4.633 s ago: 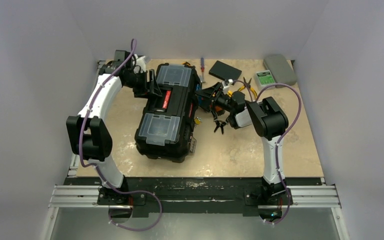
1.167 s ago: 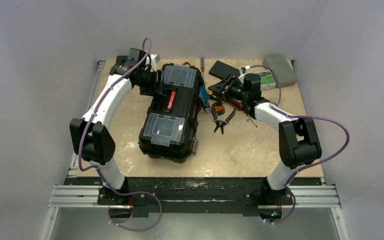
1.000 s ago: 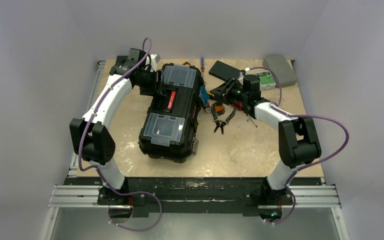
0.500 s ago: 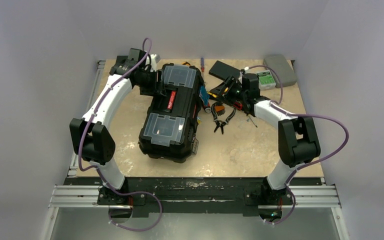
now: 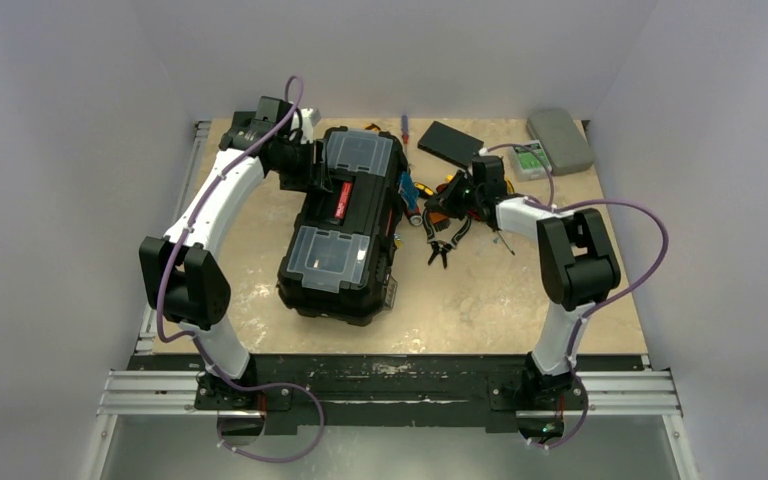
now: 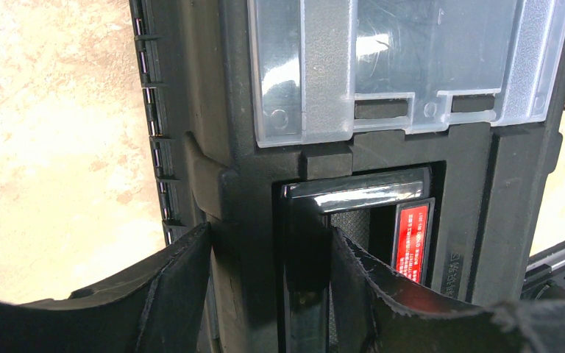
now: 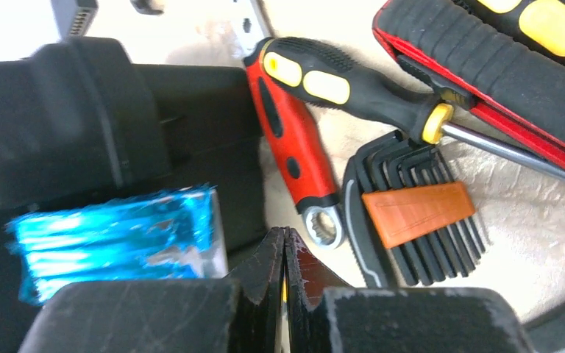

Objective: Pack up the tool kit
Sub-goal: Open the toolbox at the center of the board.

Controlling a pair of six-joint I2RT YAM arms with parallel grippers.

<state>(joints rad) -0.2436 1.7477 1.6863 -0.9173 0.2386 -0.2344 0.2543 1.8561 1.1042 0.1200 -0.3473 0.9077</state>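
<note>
The tool kit [image 5: 340, 225] is a large black box with two clear-lidded compartments, lying closed at the table's middle. My left gripper [image 5: 312, 172] is on its far left side. In the left wrist view the left gripper [image 6: 271, 232] is shut on the box's lid wall and glossy handle bar [image 6: 353, 193], next to a red label [image 6: 412, 234]. My right gripper [image 5: 438, 205] hangs low over loose tools right of the box. In its own view the right gripper [image 7: 285, 235] is shut and holds nothing. It hovers near a red-handled wrench [image 7: 294, 140], an orange hex-key set [image 7: 416, 213] and a black-and-yellow screwdriver [image 7: 353, 81].
A blue foil pack [image 7: 110, 239] lies against the box's right side. Black pliers [image 5: 447, 240] rest on the table below the right gripper. At the back stand a flat black box [image 5: 450, 143], a grey case [image 5: 560, 140], a green-labelled pack [image 5: 530, 158] and a small screwdriver [image 5: 404, 128].
The right gripper shut with nothing in it, and slid left and down toward the tools as its elbow swung inward. The left arm and the box stayed still.
</note>
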